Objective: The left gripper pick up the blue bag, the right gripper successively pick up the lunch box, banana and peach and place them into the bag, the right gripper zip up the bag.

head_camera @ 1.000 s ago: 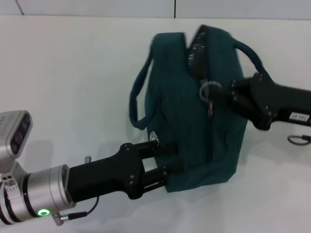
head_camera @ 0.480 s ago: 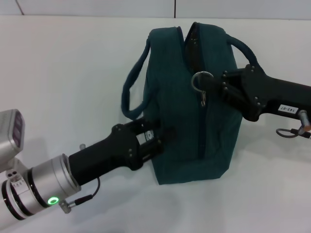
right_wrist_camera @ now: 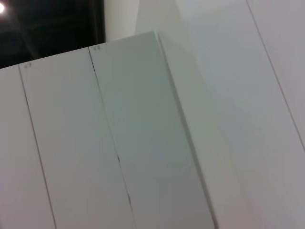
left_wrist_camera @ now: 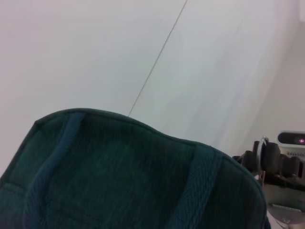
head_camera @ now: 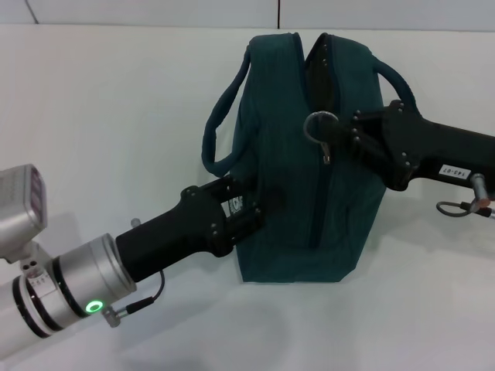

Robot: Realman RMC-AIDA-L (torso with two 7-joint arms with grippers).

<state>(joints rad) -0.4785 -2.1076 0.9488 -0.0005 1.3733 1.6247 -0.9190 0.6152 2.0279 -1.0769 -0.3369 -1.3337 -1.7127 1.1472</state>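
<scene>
Blue bag [head_camera: 309,162] stands upright mid-surface in head view, looks teal here, two carry handles flopped out to either side. Left gripper [head_camera: 251,210] comes in from the lower left, jaws part open against the bag's near side panel, steadying it. Right gripper [head_camera: 340,143] reaches in from the right at the zipper; the metal pull ring [head_camera: 319,126] sits just off its tip, jaws appear pinched on the pull but the contact itself is hard to make out. Zipper [head_camera: 317,201] looks closed along the lower stretch below the pull, a dark gap remains open above it near the bag's top edge.

Progress, judged: no lunch box, banana or peach anywhere on the white surface [head_camera: 100,116], so packing is likely done and they're inside, though contents are not visible. Zipping is underway, roughly the last stretch left, then release.

Hidden or unclear: bag interior, left fingertips buried against the fabric. Left wrist view gives only bag fabric [left_wrist_camera: 119,176] and a bit of the other arm at the edge. Right wrist view shows only white panels and a dark corner, nothing of the task
</scene>
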